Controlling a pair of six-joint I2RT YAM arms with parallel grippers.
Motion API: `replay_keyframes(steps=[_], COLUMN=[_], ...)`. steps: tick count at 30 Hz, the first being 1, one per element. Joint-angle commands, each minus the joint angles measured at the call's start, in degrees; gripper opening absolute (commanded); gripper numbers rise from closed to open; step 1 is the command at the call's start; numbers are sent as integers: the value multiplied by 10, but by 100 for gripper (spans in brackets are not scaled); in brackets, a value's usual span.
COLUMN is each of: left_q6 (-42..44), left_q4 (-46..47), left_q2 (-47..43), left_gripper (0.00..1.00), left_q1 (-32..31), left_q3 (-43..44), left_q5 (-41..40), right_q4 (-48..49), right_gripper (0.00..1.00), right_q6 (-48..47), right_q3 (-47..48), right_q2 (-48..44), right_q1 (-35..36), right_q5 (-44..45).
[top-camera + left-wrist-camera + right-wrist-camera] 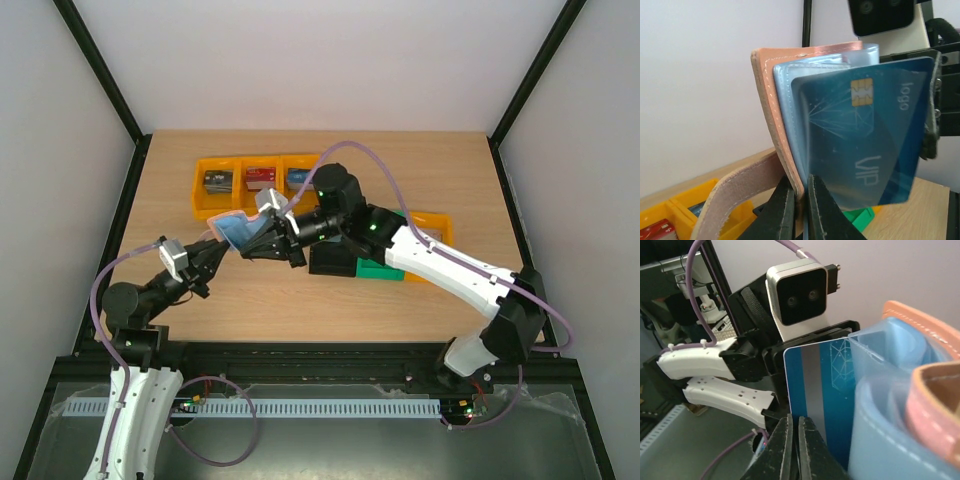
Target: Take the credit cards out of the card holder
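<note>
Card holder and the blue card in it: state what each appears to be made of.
Card holder: pinkish-tan leather or an imitation, matte, with stitching along its edge. Its inner sleeves look like soft, translucent pale blue plastic. Credit card: stiff glossy plastic, blue, with printed lines and lettering and a gold metallic-looking chip.

Matt stitched leather-like card holder (765,100), glossy translucent plastic inside; glossy plastic credit card (865,150); wood-grain table (280,300).

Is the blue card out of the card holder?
Partly: the blue card has one edge inside a clear sleeve of the card holder.
</note>
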Motion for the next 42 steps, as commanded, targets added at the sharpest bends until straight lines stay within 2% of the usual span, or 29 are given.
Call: replay_keyframes(steps=[1, 5, 9, 12, 15, 20, 25, 30, 35, 42], left_q6=[6, -1, -27, -40, -42, -40, -44, -71, -40, -39], left_q4=[12, 5, 14, 22, 25, 26, 17, 30, 17, 4], left_q2=[2, -17, -22, -24, -26, -26, -28, -31, -33, -34], left_gripper=[2, 2, 2, 2, 2, 2, 2, 2, 2, 2], left_q1=[-3, -3, -4, -4, -4, -4, -4, -4, -4, -4], left_q3=[11, 17, 12, 8, 5, 5, 2, -6, -6, -2], left_q5=[9, 14, 23, 22, 20, 15, 6, 7, 20, 17], right_q4=[-5, -5, 6, 4, -1, -16, -32, 7, 10, 9], right_gripper=[2, 2, 2, 7, 8, 2, 2, 2, 12, 12], right_q6=[-8, -20, -15, -19, -19, -24, -43, -14, -6, -1], right_q3=[19, 11, -7, -10, -10, 1, -7, -41, -39, -34], right_q2=[-10, -22, -38, -41, -40, -29, -40, -65, -47, -24], right_q1=[19, 19, 19, 19, 19, 19, 15, -27, -29, -29], right_q5=[56, 113, 235, 250, 251, 224, 196, 143, 69, 68])
